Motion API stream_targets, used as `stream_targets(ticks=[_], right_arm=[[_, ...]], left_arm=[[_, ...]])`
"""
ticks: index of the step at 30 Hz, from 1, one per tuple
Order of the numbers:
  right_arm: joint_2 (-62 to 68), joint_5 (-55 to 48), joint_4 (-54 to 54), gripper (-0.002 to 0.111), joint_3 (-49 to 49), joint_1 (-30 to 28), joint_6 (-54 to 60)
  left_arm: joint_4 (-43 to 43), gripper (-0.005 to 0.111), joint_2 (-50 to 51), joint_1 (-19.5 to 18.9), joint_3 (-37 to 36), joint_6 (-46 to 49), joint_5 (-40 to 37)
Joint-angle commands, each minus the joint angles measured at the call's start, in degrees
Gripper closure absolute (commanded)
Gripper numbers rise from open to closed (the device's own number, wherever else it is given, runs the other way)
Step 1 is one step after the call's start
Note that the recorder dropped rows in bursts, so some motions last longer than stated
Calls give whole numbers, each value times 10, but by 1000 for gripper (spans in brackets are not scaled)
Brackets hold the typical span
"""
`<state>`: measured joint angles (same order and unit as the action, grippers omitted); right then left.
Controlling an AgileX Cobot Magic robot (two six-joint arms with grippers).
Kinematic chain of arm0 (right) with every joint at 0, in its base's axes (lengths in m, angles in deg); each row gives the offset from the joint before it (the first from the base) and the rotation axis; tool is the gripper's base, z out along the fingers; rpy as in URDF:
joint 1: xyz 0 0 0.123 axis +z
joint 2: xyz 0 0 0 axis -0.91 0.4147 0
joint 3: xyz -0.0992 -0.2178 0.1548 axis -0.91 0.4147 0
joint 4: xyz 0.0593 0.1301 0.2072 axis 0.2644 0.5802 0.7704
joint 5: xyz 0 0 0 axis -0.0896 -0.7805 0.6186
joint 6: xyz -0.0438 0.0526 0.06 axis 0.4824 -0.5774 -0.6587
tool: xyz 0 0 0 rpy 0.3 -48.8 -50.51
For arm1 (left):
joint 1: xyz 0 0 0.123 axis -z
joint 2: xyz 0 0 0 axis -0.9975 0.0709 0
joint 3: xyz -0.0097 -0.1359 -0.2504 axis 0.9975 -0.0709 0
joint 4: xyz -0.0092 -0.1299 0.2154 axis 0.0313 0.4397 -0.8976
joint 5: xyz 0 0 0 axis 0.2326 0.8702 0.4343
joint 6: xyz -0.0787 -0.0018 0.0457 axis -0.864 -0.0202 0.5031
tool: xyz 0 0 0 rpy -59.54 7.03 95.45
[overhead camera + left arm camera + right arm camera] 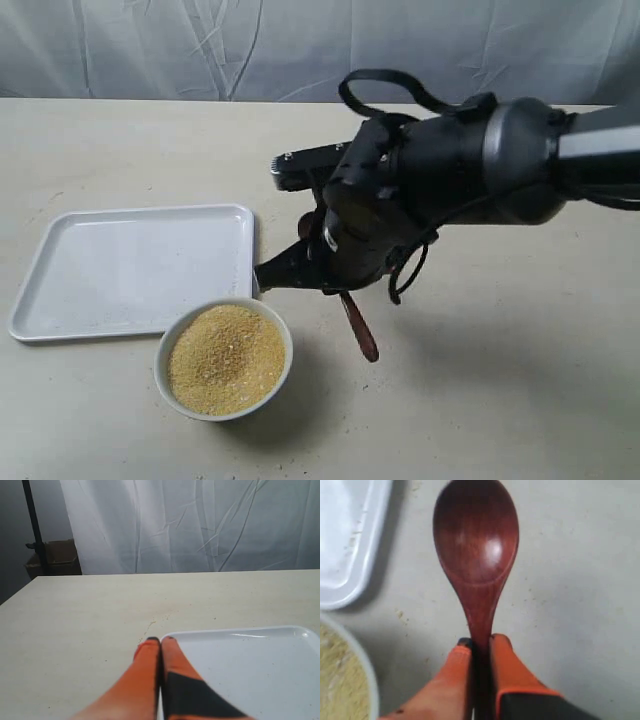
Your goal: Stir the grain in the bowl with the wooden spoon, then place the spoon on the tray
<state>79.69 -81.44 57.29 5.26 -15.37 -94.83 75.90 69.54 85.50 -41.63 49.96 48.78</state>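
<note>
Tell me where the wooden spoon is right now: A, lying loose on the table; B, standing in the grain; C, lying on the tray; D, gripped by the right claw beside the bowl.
D: the right claw is shut on the handle of the wooden spoon, whose head is over bare table next to the bowl.

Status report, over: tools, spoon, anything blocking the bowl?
Right tool shut on wooden spoon handle. Left tool shut, empty, by tray. Spoon beside bowl, not in grain. Nothing blocking bowl.

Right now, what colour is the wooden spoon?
The wooden spoon is glossy dark reddish-brown; the right wrist view shows it best.
</note>
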Motion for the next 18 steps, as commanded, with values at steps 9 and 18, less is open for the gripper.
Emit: stream_targets(ticks=[9, 18], right_arm=[[-19, -27, 191, 109, -25, 68, 490], [6, -41, 162, 108, -25, 105, 492]], left_arm=[[2, 106, -3, 0, -3, -2, 3], [2, 106, -3, 0, -3, -2, 3]])
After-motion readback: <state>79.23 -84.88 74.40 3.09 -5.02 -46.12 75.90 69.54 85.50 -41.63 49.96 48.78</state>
